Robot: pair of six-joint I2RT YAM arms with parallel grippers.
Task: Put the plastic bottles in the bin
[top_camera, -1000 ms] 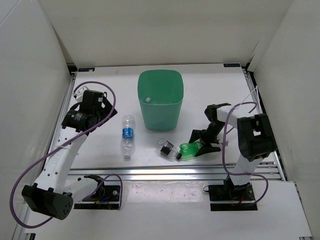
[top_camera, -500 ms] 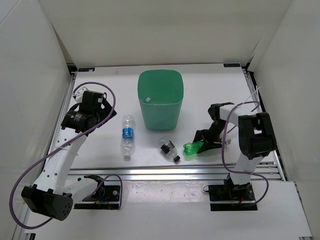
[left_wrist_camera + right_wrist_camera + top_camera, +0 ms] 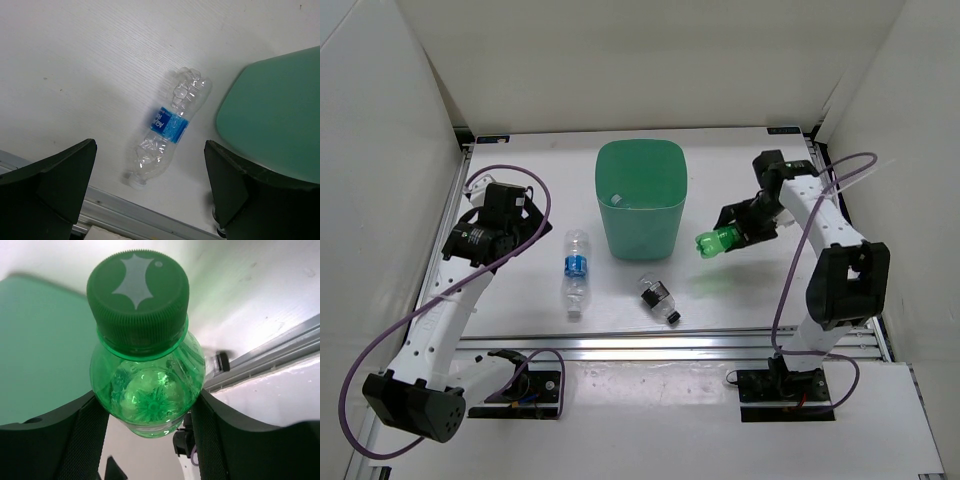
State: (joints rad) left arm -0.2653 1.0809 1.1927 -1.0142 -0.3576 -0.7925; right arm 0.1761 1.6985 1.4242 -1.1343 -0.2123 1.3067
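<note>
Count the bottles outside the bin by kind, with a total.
green bottle: 1
clear bottle with blue label: 1
clear bottle with dark label and black cap: 1
Total: 3

right gripper (image 3: 148, 432) — dark fingers (image 3: 75, 440) pressed against both sides of the green bottle (image 3: 145, 385) | cap (image 3: 137, 295) on, green, ribbed (pale star mark on top), nearest the lens | bin (image 3: 35, 340) — mint wall behind, left | white table (image 3: 250, 285), metal rail (image 3: 270, 355) at right
</note>
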